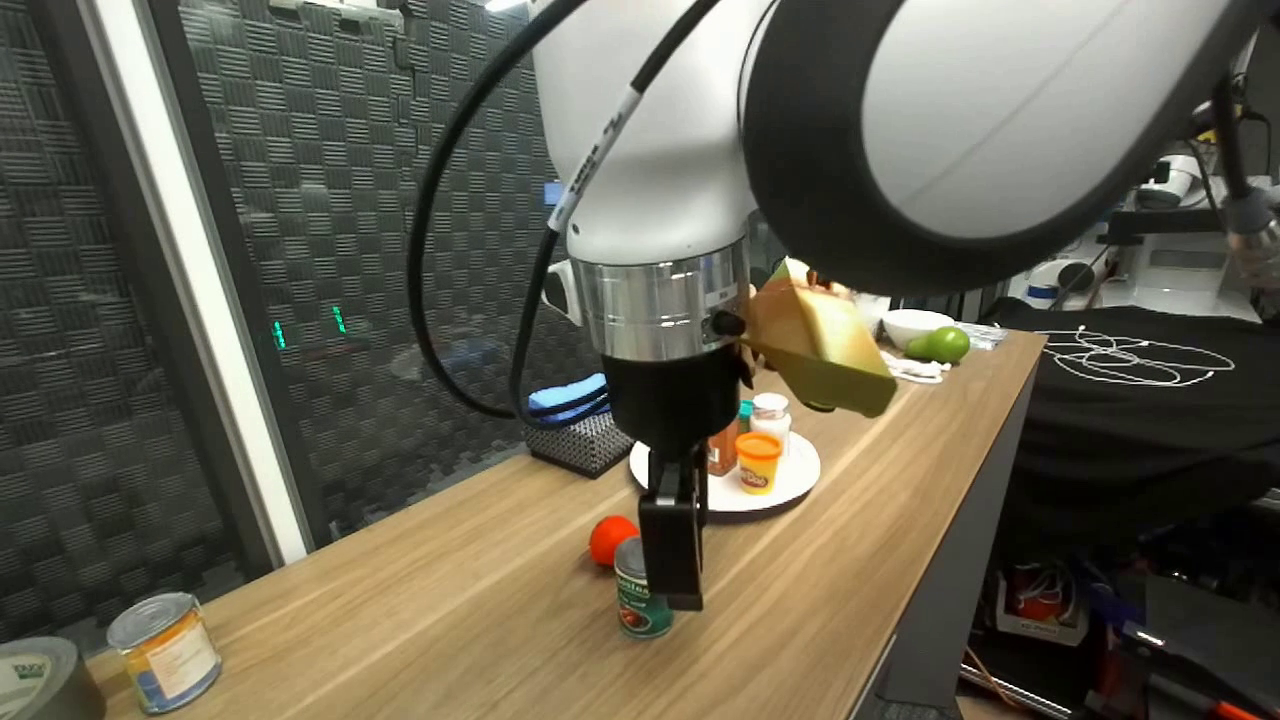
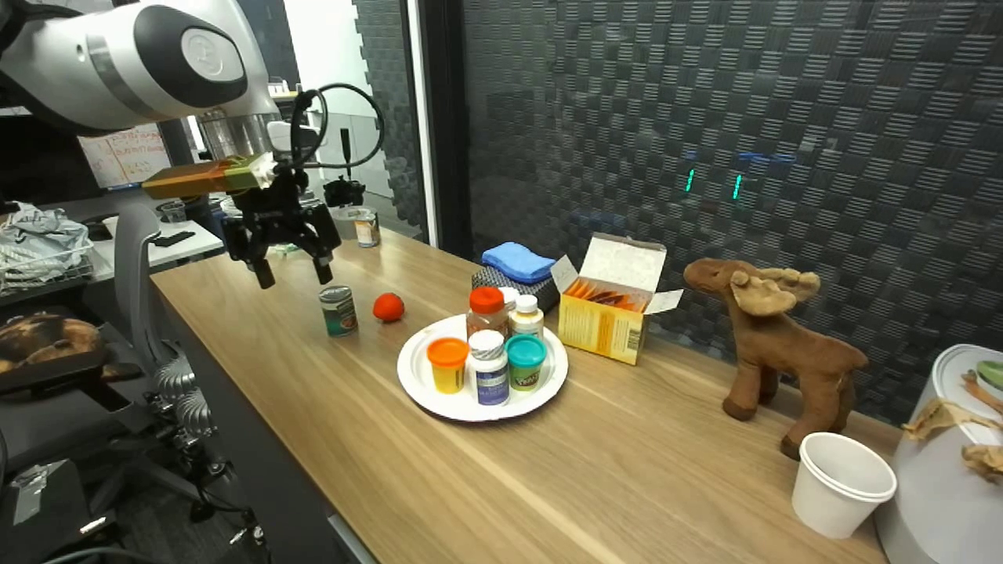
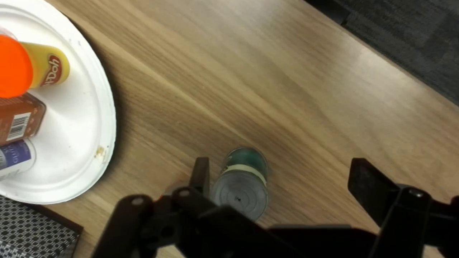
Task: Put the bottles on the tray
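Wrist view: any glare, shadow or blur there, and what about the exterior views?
Wrist view: pale sheen on the tabletop, a dark shadow beside the plate, the gripper nearly black with little detail, no clear motion smear; in both exterior views, green glowing marks stand out against the dark wall; in an exterior view, a pale patch beside the arm looks washed out.

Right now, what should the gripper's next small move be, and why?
Probably lower the gripper straight down: it stands open, holding nothing; the bottles I can make out stand on the white plate; and the green can, seen between its jaws in the wrist view, looks like a tin, not a bottle.
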Motion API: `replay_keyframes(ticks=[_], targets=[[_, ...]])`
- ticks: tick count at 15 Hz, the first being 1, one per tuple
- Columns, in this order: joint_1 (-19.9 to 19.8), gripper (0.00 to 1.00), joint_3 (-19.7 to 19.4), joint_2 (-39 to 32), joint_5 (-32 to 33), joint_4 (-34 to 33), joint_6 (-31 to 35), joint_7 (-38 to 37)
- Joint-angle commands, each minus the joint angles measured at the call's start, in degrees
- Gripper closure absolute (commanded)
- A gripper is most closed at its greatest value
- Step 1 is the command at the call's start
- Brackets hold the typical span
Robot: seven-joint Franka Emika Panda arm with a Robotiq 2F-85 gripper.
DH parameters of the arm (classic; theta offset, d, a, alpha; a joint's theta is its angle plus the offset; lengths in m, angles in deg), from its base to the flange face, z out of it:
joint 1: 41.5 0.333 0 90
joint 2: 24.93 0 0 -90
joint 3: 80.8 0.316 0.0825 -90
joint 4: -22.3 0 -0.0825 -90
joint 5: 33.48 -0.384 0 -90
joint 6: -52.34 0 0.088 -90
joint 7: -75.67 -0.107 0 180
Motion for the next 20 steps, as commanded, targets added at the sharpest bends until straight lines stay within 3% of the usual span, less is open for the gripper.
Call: replay_keyframes(ticks=[1,19,20], targets=[[0.04,0.00,-0.94,-1.26,3.01,-0.52,2.37,-3.62],[-2.04,0.00,-2.38,-9.62,-1.82,-8.91,1.35,3.66],[-2.04,0.03,-2.34,-9.90,-2.02,-9.18,1.17,4.04]])
